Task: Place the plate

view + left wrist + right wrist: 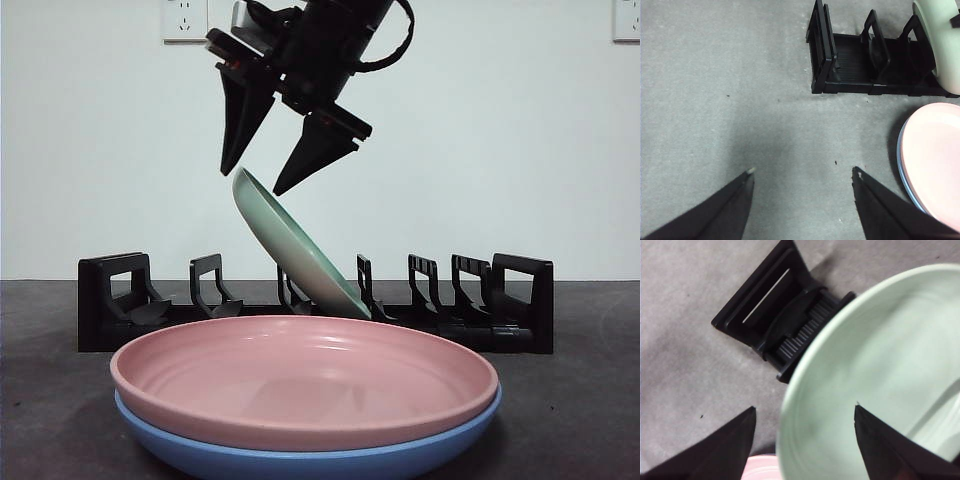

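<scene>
I see the right tool (pixel 258 182) spread wide just above the pale green ceramic plate (pixel 295 250), which leans steeply in the black slotted plastic rack (pixel 520 300). My worry: that tilt could let it slide out onto the stacked pink plate (pixel 300 385). The left tool (pixel 802 175) waits open over the grey tabletop (pixel 715 100).

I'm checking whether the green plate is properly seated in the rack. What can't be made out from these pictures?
- Green plate: front view, its lower edge is hidden behind the pink plate, so its slot contact is unseen.
- Rack: right wrist view, the green plate covers most of it.
- Blue plate: front view, cut off by the bottom edge.
- Right gripper, jaws open above the rim: top cut off.
</scene>
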Available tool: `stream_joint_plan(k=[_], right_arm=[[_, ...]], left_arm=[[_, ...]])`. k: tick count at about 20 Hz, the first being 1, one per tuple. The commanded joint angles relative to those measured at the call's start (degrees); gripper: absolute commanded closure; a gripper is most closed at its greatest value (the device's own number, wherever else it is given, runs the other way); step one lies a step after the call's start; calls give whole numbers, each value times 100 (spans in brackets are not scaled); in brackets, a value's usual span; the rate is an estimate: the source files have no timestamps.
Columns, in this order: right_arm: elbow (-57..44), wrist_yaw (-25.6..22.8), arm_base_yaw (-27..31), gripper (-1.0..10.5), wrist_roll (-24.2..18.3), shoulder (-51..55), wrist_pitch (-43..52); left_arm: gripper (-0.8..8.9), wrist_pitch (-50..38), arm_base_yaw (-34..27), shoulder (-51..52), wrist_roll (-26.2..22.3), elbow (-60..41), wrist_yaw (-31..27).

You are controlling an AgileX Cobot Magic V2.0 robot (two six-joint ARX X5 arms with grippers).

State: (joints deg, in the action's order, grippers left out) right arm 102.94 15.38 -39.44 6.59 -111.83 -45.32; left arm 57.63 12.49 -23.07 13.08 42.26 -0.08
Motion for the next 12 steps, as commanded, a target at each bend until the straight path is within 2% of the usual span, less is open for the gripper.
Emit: stream_joint_plan(k=[1, 6, 12], right_arm=[[155, 7, -105, 664, 177, -208, 109], [155, -33, -175, 934, 208, -317, 144], [461, -26, -238, 937, 216, -310, -361]], left_arm=[[501, -61, 0, -7, -44, 74, -20], [501, -61, 0, -4, -44, 74, -20], [501, -57, 0, -4, -42, 74, -20]])
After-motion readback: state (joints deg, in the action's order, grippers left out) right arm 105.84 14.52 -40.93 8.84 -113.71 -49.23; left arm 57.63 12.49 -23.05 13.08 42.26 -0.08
